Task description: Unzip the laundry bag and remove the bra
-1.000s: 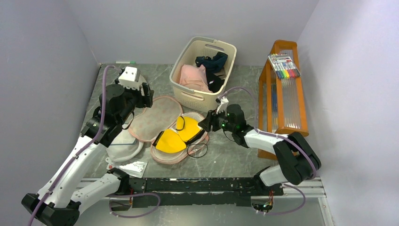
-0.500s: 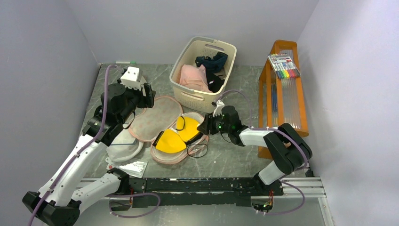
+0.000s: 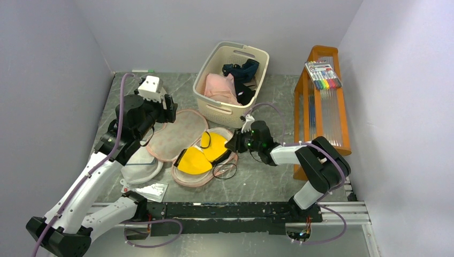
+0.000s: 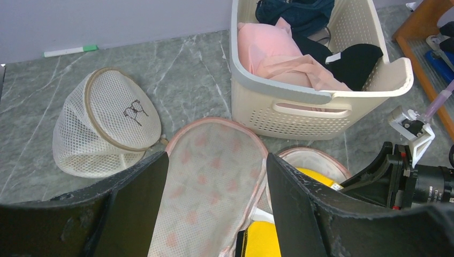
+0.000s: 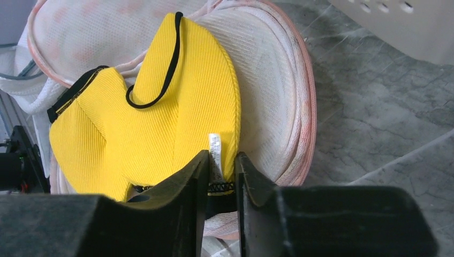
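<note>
- Grey marbled surface [image 3: 262, 182] between pale walls carries everything.
- Right hand [image 5: 220, 167] has its two fingers pressed in on the near edge of the bra [image 5: 160, 101], pinching the hem at a white label with the black trim just below.
- Left hand [image 4: 214, 171] is spread wide, holding nothing, above the bag's opened flap.
- One bra: two yellow cups lying side by side inside the open half of the laundry bag [image 3: 179, 134]. In the top view its long axis runs diagonally from near-left to far-right, with the far-right end at the right hand.
- One black strap loops across the far cup; another loop [image 3: 225, 171] lies on the surface just beside the bag.
- One laundry bag, unzipped into two ovals joined along an edge: the flap lies far-left, and the half under the bra lies near-right.
- One white mesh dome bag [image 4: 107, 123] sits left of the flap.
- One cream basket [image 3: 230, 110] stands behind, holding one pink garment [image 3: 219, 88], one navy and one black.
- One orange rack [image 3: 321, 101] stands well to the right, with a pack of markers [image 3: 323, 75] on top.
</note>
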